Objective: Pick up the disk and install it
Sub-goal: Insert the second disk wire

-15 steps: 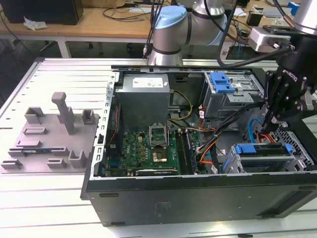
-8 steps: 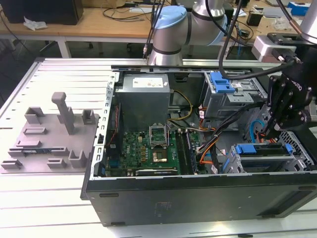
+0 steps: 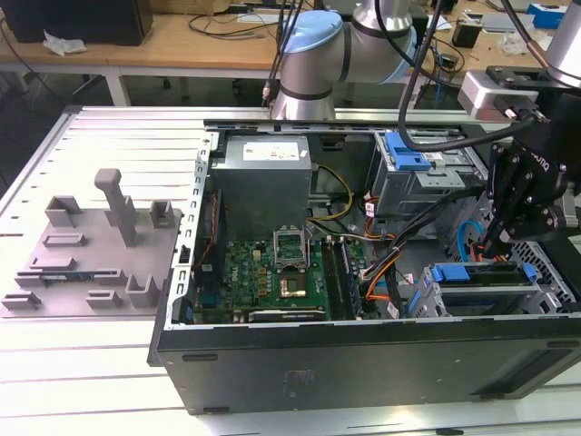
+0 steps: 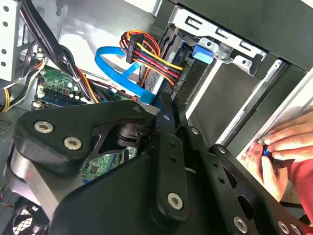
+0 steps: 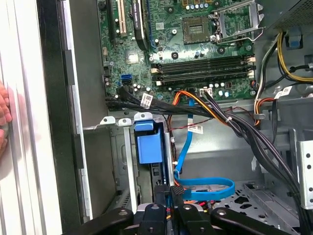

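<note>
Right, gripper [image 3: 502,238] sits low inside the PC case [image 3: 363,363], over the drive cage [image 3: 545,295] at the exterior view's right. The jaws look drawn together, with something thin, most likely a cable, between them

Just off the tips: a blue SATA cable [image 5: 205,188] looped on the cage floor, and the black power bundle [image 5: 244,129] crossing above it

The disk [image 5: 149,147] is the next thing out from the tips, close and straight ahead in the first wrist view. It sits on edge in the cage bay with its blue frame facing the gripper. In the exterior view the same disk [image 3: 472,275] lies with its long axis along the case front wall, running across that view from left to right, blue edge up, and the gripper hangs just above its right-hand end. Whether it's fully seated I can't tell

A person's hands hold a small object outside the case, over the table

Beyond: motherboard [image 5: 195,49] with its open CPU socket [image 3: 289,243], then a second blue-tabbed bay [image 3: 406,150] at the far cage
</note>
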Tool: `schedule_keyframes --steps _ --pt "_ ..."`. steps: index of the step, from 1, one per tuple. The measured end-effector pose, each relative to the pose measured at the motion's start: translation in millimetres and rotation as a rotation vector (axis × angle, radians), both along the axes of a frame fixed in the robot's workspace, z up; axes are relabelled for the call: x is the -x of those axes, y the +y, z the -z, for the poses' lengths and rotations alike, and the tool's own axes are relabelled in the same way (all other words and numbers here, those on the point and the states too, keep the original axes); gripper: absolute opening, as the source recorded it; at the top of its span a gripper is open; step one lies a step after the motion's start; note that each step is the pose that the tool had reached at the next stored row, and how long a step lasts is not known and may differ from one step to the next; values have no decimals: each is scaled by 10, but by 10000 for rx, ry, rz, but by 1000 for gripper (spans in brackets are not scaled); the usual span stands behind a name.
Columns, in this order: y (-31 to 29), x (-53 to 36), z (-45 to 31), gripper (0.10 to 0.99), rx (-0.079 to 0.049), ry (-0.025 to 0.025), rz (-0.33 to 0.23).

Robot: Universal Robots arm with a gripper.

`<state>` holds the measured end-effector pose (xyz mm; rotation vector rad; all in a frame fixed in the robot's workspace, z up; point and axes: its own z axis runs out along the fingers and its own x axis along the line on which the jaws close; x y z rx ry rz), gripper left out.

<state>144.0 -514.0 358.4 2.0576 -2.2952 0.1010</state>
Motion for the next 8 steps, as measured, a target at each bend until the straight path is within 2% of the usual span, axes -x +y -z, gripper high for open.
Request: schedule_keyframes --steps 3,4,5,6,8 --pt "-6 7 4 161 -37 -14 -33" --pt "-16 13 4 161 -128 -54 -85" --pt "-28 14 4 161 -321 -132 -170" --pt "-40 17 6 161 -371 -159 -240" --pt "-49 22 8 161 -388 -171 -316"
